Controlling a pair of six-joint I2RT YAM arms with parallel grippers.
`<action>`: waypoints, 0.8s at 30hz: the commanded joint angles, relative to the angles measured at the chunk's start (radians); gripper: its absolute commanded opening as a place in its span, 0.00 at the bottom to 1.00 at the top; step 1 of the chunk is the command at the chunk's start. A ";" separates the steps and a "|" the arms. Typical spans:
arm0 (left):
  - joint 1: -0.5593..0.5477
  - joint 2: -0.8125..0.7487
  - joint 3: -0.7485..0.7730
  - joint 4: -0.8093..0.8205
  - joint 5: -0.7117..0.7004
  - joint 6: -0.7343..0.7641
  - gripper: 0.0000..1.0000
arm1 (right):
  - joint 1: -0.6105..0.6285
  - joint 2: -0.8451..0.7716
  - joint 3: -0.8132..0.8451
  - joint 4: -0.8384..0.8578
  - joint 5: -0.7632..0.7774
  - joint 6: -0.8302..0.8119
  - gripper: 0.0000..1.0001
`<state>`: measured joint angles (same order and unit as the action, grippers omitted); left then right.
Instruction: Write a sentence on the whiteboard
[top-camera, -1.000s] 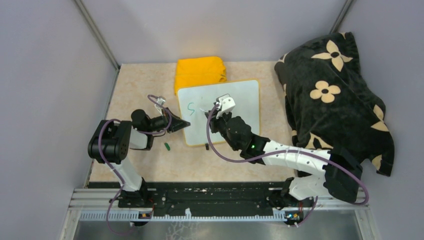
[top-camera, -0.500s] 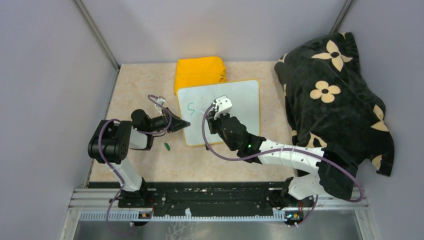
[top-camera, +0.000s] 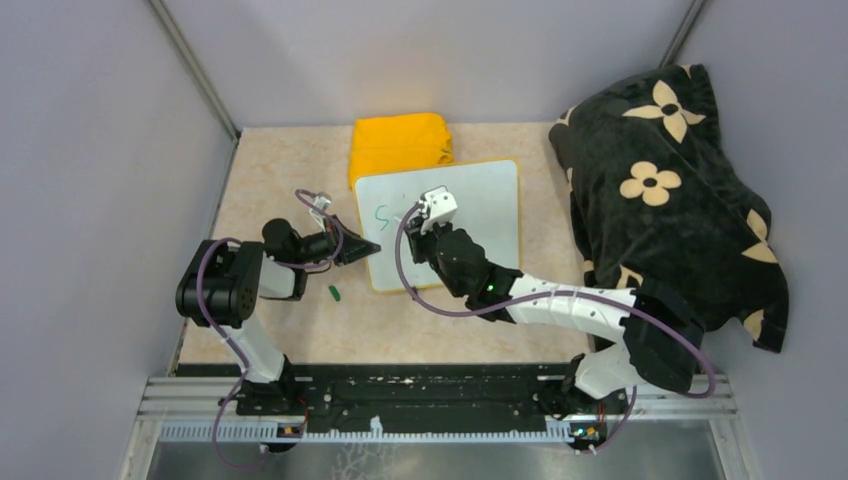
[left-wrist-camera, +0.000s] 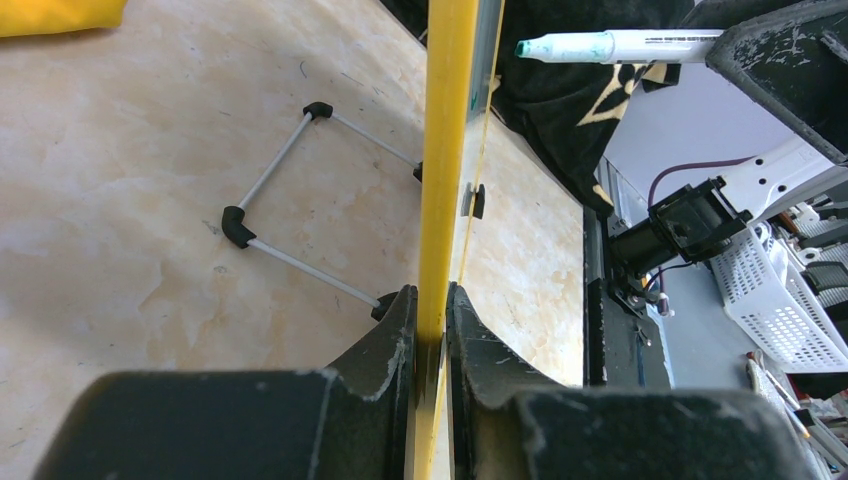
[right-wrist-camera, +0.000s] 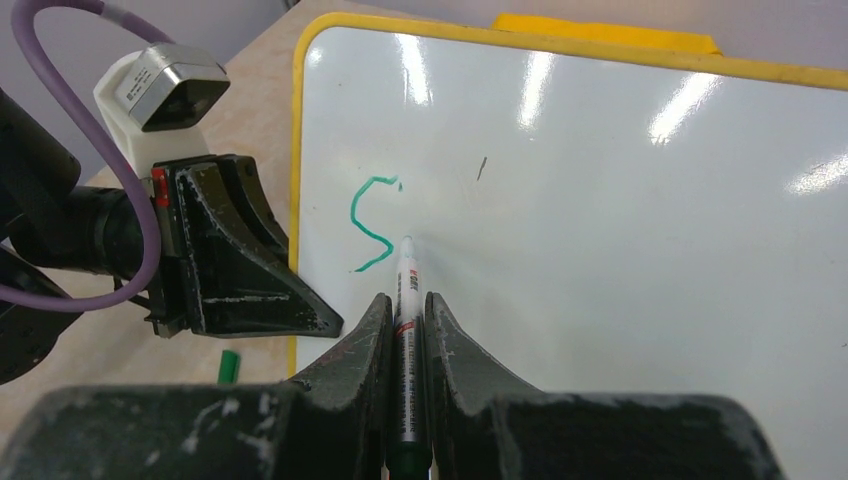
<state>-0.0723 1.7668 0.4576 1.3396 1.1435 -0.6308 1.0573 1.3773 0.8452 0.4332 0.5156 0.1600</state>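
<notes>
Beige stone-patterned tabletop fills the booth, with a dark flowered blanket heaped along its right edge and a folded yellow cloth at the middle of the far edge. The whiteboard lies just in front of that cloth, near the centre of the tabletop. The left gripper is pinched tight on the board's yellow rim at its left edge, steadying it. The right gripper is clamped around a marker that points forward over the board's left part. The marker's tip sits just right of a lone green S; I cannot tell whether it touches the surface. A small green cap lies on the tabletop beside the board's near left corner.

To my eye the writing has barely begun, with one letter down and the second about to start. The next stroke calls for light, even contact and small sideways moves to the right of the S. Meanwhile the left grip has to stop the board sliding.
</notes>
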 joint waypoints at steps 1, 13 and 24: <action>0.006 0.003 0.009 -0.042 -0.034 0.040 0.00 | -0.007 0.020 0.064 0.059 0.021 0.006 0.00; 0.006 0.002 0.010 -0.043 -0.034 0.040 0.00 | -0.009 0.065 0.091 0.007 0.053 0.023 0.00; 0.006 0.000 0.010 -0.047 -0.035 0.042 0.00 | -0.010 0.047 0.034 -0.013 0.059 0.046 0.00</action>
<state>-0.0723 1.7668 0.4599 1.3327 1.1427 -0.6273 1.0573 1.4368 0.8860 0.4236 0.5480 0.1905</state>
